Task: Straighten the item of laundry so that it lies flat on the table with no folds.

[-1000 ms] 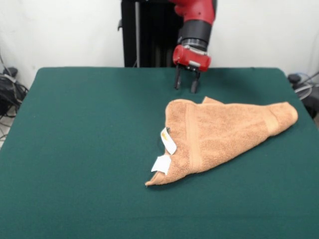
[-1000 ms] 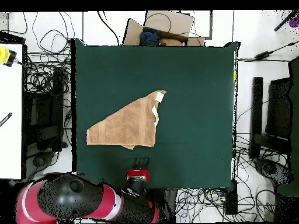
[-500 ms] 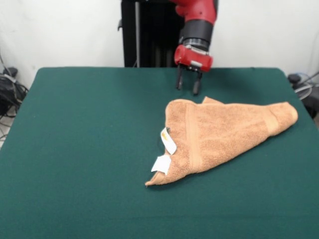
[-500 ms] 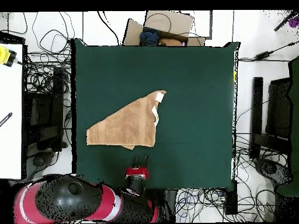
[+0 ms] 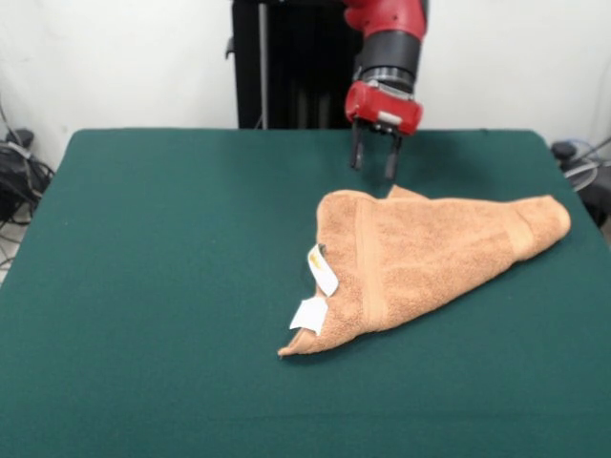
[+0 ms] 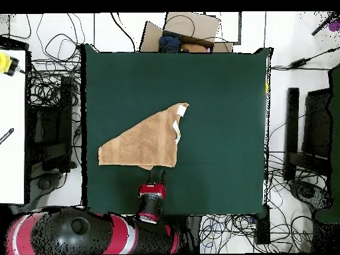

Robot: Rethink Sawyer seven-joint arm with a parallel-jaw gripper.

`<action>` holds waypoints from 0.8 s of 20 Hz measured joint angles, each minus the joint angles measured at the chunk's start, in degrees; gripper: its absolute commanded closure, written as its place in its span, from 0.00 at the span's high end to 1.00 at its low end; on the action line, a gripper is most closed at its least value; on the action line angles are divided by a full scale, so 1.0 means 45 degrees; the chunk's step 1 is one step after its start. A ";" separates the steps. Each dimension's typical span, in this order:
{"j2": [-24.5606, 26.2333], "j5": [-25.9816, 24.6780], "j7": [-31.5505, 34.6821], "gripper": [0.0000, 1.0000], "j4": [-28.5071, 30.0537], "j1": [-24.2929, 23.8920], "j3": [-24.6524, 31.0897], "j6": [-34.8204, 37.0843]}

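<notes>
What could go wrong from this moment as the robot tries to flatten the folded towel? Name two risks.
1. The towel lies folded into a triangle; jaws closing on its far edge may pinch both layers, so a pull would drag it without opening it.
2. The gripper, jaws open, hangs close behind that edge; a slightly short descent could meet the table and miss the cloth.

A cardboard box [image 6: 191, 31] sits just beyond the desk's [image 6: 219, 80] far edge in the overhead view. Tangled cables [image 6: 53, 73] lie beside the desk, and a white tabletop [image 6: 12, 126] stands farther out past them.
</notes>
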 measured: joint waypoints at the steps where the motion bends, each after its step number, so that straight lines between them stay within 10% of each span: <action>1: -0.0100 -0.0003 0.0000 1.00 0.0000 0.0007 0.0000 0.0000; 16: -0.0439 -0.0005 0.0000 1.00 -0.0031 0.0008 0.0000 0.0003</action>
